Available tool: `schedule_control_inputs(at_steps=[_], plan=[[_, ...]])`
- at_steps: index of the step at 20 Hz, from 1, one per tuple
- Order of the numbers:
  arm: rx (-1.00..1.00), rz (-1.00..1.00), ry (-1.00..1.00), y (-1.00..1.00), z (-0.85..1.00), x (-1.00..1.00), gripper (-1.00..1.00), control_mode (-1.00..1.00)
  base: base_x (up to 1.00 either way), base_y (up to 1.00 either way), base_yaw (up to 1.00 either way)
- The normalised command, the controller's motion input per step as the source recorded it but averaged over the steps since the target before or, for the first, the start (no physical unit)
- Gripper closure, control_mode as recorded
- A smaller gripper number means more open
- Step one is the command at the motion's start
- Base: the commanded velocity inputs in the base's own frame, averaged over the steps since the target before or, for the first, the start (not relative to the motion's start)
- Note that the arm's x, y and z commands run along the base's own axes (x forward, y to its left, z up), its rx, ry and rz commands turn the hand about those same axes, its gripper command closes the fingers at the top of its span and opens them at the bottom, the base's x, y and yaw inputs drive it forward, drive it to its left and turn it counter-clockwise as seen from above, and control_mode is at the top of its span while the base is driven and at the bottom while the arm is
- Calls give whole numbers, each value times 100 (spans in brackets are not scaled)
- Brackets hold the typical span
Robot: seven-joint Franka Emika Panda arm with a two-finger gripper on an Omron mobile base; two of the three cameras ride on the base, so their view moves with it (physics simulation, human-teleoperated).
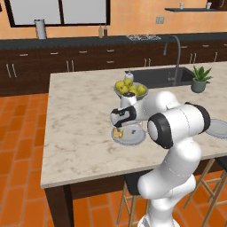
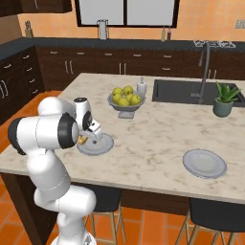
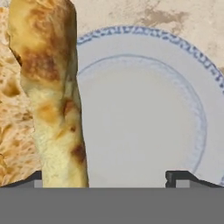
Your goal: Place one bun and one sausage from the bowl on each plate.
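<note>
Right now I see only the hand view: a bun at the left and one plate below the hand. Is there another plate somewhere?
Observer: Yes. A second plate lies bare on the same island, far off to the robot's right.
Operator: Thank you. Does something stand close to the plate that I see?
Observer: A bowl of yellow-green fruit stands just behind the near plate, apart from it.
</note>
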Motion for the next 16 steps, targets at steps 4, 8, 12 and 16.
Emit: schedule_control_inputs(at_steps=[4, 8, 12, 16], plan=[[-12, -13, 11, -28, 6, 0, -100, -100, 0, 0, 0], [-22, -12, 16, -25, 0, 0, -100, -100, 0, 0, 0], [-11, -10, 3, 0, -14, 14, -100, -100, 0, 0, 0], [4, 0, 0, 0, 17, 1, -100, -100, 0, 0, 0]])
